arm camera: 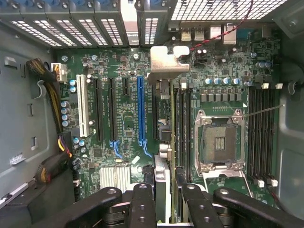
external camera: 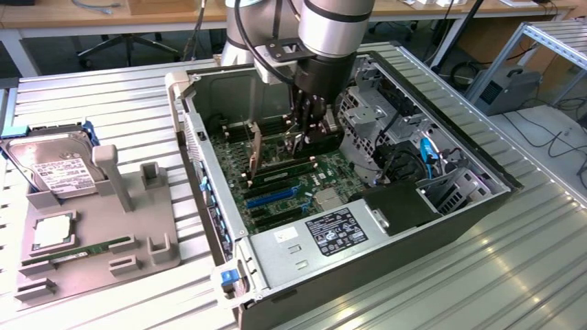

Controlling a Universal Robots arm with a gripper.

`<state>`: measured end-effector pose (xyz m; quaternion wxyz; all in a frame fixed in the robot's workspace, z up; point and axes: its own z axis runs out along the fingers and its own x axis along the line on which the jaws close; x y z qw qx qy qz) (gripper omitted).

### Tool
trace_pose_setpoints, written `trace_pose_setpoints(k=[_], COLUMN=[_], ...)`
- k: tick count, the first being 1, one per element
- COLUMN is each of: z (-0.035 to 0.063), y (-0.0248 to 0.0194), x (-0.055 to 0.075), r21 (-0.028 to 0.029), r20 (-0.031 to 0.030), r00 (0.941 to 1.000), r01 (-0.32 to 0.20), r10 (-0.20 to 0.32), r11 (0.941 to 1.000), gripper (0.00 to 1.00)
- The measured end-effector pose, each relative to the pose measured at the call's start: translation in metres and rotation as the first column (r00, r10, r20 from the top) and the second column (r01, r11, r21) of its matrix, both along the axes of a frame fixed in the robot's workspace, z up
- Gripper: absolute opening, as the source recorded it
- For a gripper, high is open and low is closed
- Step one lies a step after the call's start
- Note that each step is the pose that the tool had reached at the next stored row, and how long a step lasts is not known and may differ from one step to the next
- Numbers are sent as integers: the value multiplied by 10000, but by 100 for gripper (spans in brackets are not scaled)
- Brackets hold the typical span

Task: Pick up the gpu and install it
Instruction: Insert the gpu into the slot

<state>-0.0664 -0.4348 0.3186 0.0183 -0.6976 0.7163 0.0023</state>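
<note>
Gripper clamped on the gpu, held edge-down inside the open computer case, its silver bracket toward the rear slot openings. The card hangs above the motherboard, beside the blue expansion slot. Keep your card upright and parallel to the slot; likely misalignment jams it.

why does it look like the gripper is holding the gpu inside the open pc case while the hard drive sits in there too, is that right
Not quite. The gripper does hold the gpu inside the open pc case, but the hard drive is outside it, on the grey fixture tray at the exterior view's left. The exterior view shows this.
</note>
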Motion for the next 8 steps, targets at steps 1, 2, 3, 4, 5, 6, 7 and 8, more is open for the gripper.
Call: trace_pose_setpoints(k=[1, 2, 3, 4, 5, 6, 7, 8], z=[-3, -6, -8, -11, -14, -16, -19, -21], y=[0, -1, -2, -2, -3, -3, -4, -5], x=[0, 0, 0, 0, 0, 0, 0, 0], r21=[1, 0, 0, 0, 0, 1, 1, 1], r20=[0, 0, 0, 0, 0, 1, 0, 1], r00=[10000, 10000, 10000, 10000, 10000, 10000, 10000, 10000], r01=[-1, -1, 0, 0, 0, 0, -1, 0], r10=[1, 1, 0, 0, 0, 0, 1, 0], r11=[10000, 10000, 10000, 10000, 10000, 10000, 10000, 10000], gripper=[27, 27, 27, 27, 27, 27, 27, 27])
